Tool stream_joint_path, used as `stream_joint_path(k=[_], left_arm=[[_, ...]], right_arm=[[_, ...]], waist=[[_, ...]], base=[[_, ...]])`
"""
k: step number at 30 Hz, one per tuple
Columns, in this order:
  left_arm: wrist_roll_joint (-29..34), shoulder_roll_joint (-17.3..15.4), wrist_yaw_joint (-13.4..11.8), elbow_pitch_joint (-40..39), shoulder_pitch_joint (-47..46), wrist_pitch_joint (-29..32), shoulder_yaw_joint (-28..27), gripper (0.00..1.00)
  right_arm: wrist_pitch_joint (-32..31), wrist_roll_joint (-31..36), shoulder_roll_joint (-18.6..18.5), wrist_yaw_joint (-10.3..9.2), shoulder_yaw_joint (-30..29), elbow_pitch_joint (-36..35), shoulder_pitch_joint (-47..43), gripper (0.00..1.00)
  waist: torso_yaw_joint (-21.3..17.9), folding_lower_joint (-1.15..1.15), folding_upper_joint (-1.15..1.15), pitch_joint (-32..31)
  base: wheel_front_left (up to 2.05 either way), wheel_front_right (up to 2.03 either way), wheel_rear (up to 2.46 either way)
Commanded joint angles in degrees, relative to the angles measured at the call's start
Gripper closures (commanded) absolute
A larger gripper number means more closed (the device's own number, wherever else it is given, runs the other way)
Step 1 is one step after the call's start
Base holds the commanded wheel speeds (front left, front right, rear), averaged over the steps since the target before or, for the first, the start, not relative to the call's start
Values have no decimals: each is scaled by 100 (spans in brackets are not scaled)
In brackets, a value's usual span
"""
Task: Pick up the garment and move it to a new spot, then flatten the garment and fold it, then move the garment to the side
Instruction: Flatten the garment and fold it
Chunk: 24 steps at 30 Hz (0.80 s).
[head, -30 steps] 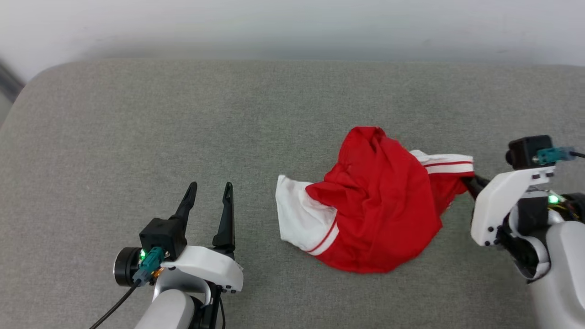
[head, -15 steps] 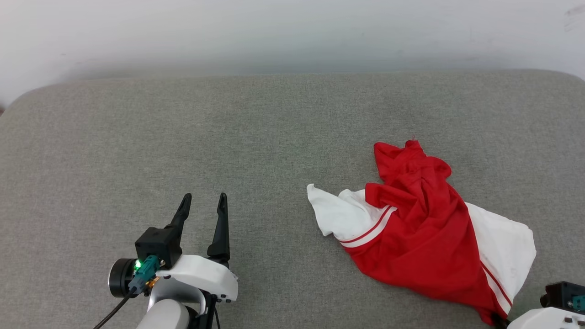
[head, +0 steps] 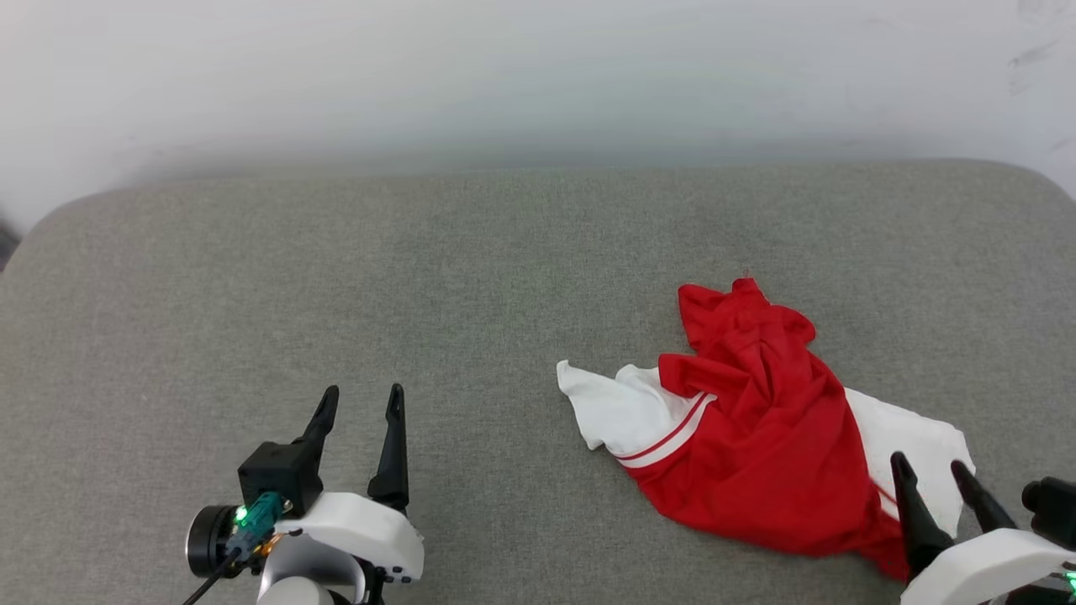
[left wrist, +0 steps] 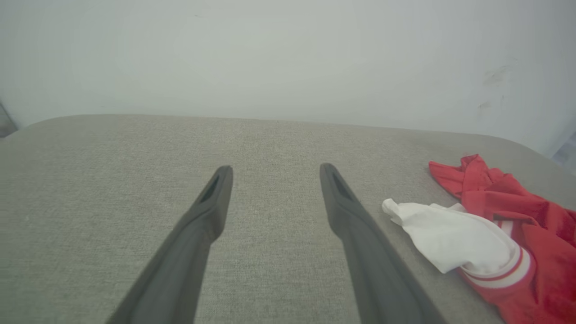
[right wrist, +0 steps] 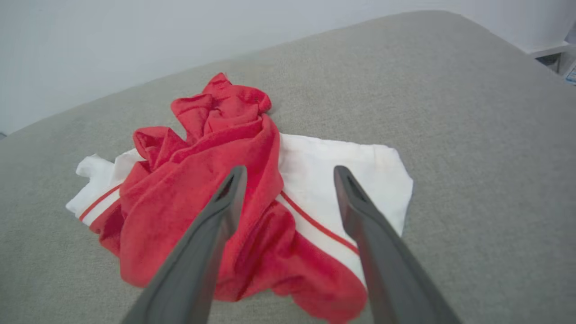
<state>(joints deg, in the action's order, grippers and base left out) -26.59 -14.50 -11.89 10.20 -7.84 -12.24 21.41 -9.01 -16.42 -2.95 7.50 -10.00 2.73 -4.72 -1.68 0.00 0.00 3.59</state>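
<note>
The red garment [head: 761,445] lies crumpled on the grey cushion, its white sleeve ends spread to the left and right with striped trim showing. My right gripper [head: 929,462] stands open at the garment's near right edge, above the right white sleeve end, nothing between its fingers. In the right wrist view the garment [right wrist: 211,198] lies under and beyond the open right gripper [right wrist: 288,171]. My left gripper [head: 361,395] is open over bare cushion well to the left. In the left wrist view the left gripper [left wrist: 274,168] is open and the garment [left wrist: 495,211] lies at the right edge.
The grey fabric cushion [head: 336,269] has rounded far corners and meets a pale wall [head: 504,76] at the back. Bare cushion stretches across the left and middle. A pale ledge [right wrist: 549,47] shows past the cushion's right corner in the right wrist view.
The camera has shifted. My right gripper, shut on the garment's right edge a second ago, dragged it nearer and rightward, spreading it, then let go and now stands open.
</note>
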Motion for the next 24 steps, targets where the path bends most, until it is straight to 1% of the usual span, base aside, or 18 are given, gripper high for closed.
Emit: stream_joint_path(k=[1,4,7,13,18,21,24], left_arm=[[-28,-35,-32,-21,72,23,-20,0],[-41,-85,-70,-34,186,45,-43,0],[-67,-136,-121,-70,312,88,-52,0],[-81,-246,-174,-152,494,245,-17,0],[-78,-286,-221,-256,545,351,5,0],[-39,-324,-167,-317,363,503,95,0],[51,-343,-23,-373,-1,714,254,0]], right_arm=[[91,52,9,-2,23,-75,49,0],[429,299,9,-2,108,-330,80,0],[630,496,9,-2,268,-519,4,0],[661,720,9,-2,655,-829,-161,0],[631,679,10,-2,850,-1024,-277,0],[577,660,10,-2,881,-1091,-316,0],[563,649,10,-2,896,-1145,-272,0]], waist=[[-3,0,0,-63],[-7,0,0,-205],[-12,0,0,-352],[-43,0,0,-482],[-87,0,0,-518],[-89,0,0,-494],[-75,0,0,-413]], base=[[0,0,0],[0,0,0],[0,0,0],[0,0,0],[0,0,0],[0,0,0],[0,0,0]])
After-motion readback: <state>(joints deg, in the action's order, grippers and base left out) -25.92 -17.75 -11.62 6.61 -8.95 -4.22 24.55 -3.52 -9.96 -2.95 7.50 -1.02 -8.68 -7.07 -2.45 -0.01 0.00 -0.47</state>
